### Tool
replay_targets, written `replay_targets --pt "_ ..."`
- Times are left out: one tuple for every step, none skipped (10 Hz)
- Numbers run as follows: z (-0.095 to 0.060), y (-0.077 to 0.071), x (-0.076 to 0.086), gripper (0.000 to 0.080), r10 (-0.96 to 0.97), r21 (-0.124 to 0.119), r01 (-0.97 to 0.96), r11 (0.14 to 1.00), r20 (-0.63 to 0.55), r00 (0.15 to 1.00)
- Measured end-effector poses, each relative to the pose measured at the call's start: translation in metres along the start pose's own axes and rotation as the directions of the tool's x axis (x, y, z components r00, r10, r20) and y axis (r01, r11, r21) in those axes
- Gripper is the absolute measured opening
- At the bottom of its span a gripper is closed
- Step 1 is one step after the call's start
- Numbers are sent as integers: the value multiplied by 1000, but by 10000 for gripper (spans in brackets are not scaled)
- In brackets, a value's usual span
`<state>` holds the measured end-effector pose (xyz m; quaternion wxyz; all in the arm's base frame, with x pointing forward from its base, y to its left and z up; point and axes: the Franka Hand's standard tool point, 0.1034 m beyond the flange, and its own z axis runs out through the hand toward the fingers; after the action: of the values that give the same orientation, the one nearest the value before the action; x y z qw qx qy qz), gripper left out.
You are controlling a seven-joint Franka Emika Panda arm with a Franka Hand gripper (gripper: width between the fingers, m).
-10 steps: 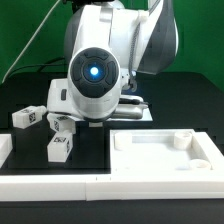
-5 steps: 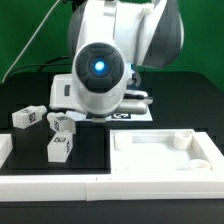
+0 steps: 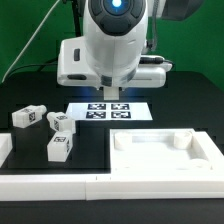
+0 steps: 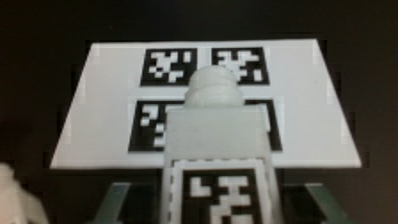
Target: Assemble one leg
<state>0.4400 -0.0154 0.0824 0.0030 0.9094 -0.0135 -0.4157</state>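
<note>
A black table (image 3: pixel 185 100) stands before a green backdrop (image 3: pixel 30 30). Nearest the exterior view runs a white strip (image 3: pixel 60 190) along the table's front edge. Just behind it, toward that view's right, lies the tray (image 3: pixel 205 150), a large flat white piece with a raised rim. At that view's left edge a white block (image 3: pixel 4 150) is cut off by the frame.

Three loose legs lie on the table on the exterior view's left. The front leg (image 3: pixel 60 148) is nearest. Behind it the middle leg (image 3: pixel 63 123) and the left leg (image 3: pixel 28 117) lie close side by side. All three are apart from the tray.

Further back the marker board (image 3: pixel 108 109) lies flat, showing four tags. The gripper (image 3: pixel 108 88) hangs above it on the arm (image 3: pixel 112 40).

In the wrist view the gripper (image 4: pixel 222 195) is closed narrow on a fourth leg (image 4: pixel 217 140). A grey finger (image 4: pixel 128 192) shows at either side of its tagged face. The leg's rounded tip points toward the table's back, above the marker board (image 4: pixel 89 110). The tip does not touch the board.
</note>
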Motion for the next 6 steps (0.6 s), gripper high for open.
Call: replay_targets --pt "-4 -1 2 281 -4 0 4 1000 -75 997" --pt "-7 -2 3 281 -4 1 5 1000 -124 992" --pt "-20 -11 7 281 -12 1 12 1000 -184 983" --pt "-40 -24 13 281 -12 36 21 999 -251 968" --pt "-69 -36 19 281 -18 30 28 999 -306 952" --pt "-89 -46 24 281 -34 20 45 999 -379 925"
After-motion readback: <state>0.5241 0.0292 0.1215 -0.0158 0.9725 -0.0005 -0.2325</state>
